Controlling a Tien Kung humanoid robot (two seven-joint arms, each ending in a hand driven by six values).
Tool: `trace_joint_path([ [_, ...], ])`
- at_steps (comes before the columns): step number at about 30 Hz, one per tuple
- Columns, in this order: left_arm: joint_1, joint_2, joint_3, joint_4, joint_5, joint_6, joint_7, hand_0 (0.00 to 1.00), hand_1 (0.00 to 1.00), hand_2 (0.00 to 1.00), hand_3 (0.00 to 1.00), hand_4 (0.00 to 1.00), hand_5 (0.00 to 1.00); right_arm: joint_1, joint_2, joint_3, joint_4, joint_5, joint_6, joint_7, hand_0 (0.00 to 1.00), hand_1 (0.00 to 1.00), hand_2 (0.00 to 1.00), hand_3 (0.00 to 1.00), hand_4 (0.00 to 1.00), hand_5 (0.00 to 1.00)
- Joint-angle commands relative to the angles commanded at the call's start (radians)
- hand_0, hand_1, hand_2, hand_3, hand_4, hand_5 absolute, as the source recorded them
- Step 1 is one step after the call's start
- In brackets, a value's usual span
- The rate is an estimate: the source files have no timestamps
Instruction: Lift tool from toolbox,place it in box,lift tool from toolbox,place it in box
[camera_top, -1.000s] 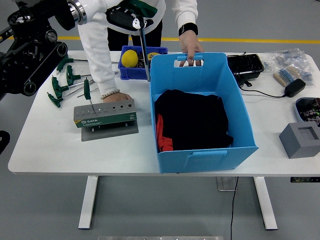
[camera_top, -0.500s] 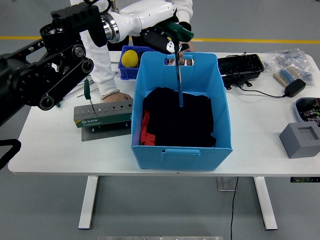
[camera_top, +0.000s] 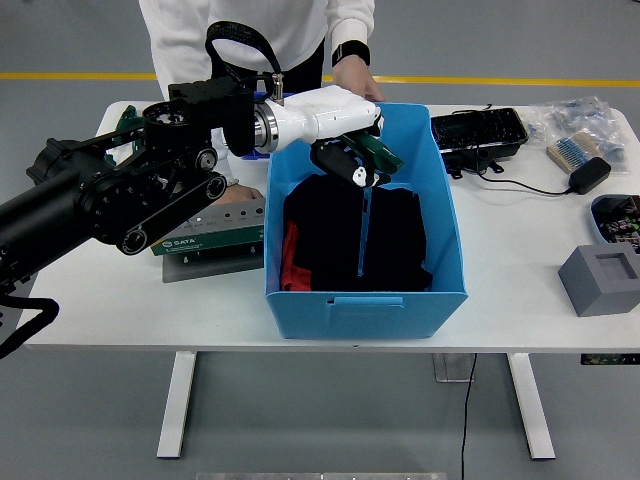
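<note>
Left hand, frame centre: fingers closed on green-handled T-wrench, shaft hanging down inside blue box over black cloth. Grey toolbox: left of box.

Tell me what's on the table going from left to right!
Grey tool holder → blue box with the left hand holding a green-handled tool over it → black case → black adapter → grey block.

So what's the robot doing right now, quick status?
Left hand gripping green-handled tool, shaft hanging inside blue box. Right hand unseen. Person's hand at box's far rim.
</note>
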Motion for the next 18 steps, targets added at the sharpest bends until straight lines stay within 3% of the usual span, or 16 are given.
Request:
trace_joint_path([
  [5,-0.013,-0.011,0.031,0.048,-0.041,-0.055,-0.041,0.129,0.002,0.043,0.066,0.67,0.514,0.002,-0.003,0.0,0.0,-0.003,0.0,0.001,0.647,0.638,0.712,0.576,0.814,0.678],
  [6,-0.016,-0.013,0.037,0.062,-0.055,-0.065,-0.049,0.191,0.192,0.236,0.347,0.947,0.88,0.003,-0.004,-0.001,0.0,-0.003,0.0,0.001,0.647,0.637,0.712,0.576,0.815,0.678],
  [11,-0.026,-0.029,0.059,0.12,-0.094,-0.066,-0.1,0.191,0.192,0.236,0.347,0.947,0.88,0.005,-0.006,-0.003,0.0,0.004,-0.001,0.003,0.647,0.637,0.712,0.576,0.815,0.678],
  [12,-0.027,-0.034,0.063,0.13,-0.103,-0.063,-0.109,0.312,0.422,0.511,0.58,0.973,0.884,0.005,-0.007,-0.005,0.0,0.006,-0.001,0.004,0.647,0.637,0.712,0.576,0.815,0.679],
  [16,-0.034,-0.063,0.078,0.187,-0.133,-0.035,-0.147,0.312,0.422,0.511,0.58,0.973,0.884,0.008,-0.009,-0.005,0.001,0.003,-0.002,0.003,0.647,0.637,0.712,0.576,0.815,0.679],
  [17,-0.036,-0.071,0.081,0.202,-0.139,-0.025,-0.157,0.429,0.548,0.616,0.654,0.988,0.872,0.009,-0.01,-0.004,0.001,0.001,-0.002,0.003,0.647,0.636,0.711,0.576,0.815,0.679],
  [18,-0.037,-0.074,0.082,0.208,-0.141,-0.022,-0.161,0.429,0.548,0.616,0.654,0.988,0.872,0.009,-0.01,-0.003,0.002,0.0,-0.002,0.003,0.647,0.636,0.711,0.576,0.815,0.679],
])
